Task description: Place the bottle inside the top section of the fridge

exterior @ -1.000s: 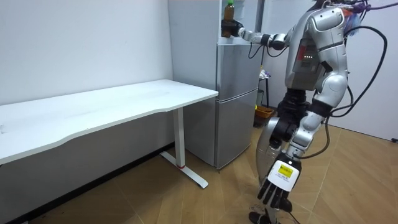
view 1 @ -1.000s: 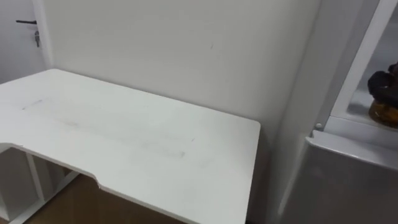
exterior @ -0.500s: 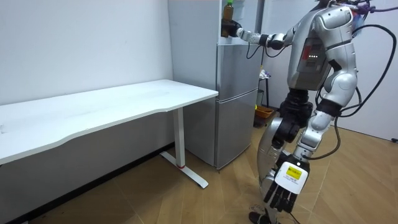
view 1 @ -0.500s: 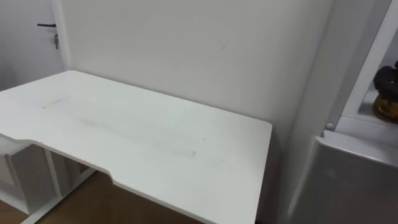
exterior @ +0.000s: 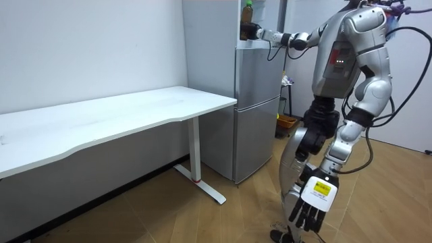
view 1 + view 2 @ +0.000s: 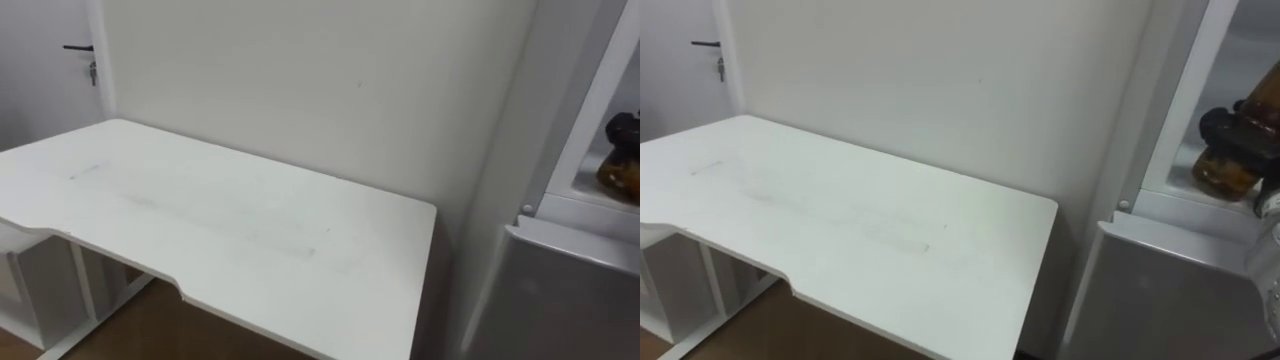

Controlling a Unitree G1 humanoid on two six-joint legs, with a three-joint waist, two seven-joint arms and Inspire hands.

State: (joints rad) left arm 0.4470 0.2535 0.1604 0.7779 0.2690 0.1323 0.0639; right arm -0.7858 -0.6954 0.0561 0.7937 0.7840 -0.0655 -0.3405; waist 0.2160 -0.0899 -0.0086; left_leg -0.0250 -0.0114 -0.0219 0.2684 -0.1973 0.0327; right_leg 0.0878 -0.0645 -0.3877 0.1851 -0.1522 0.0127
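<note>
One hand carries this step: your right hand (image 6: 1243, 128), fingers curled round the amber-filled plastic bottle (image 6: 1223, 172) at the sill of the open upper compartment (image 6: 1188, 196) of the tall grey fridge (image 5: 256, 101), should seat it upright, deeper in, before loosening; your left hand (image 5: 312, 202) hangs slack-fingered.

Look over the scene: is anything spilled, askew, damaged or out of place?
Nothing stands out. The bottle stands upright in the upper part of the fridge, with the right hand curled round it. The table is level, with no spill on it. The left hand hangs open by the robot's side.
</note>
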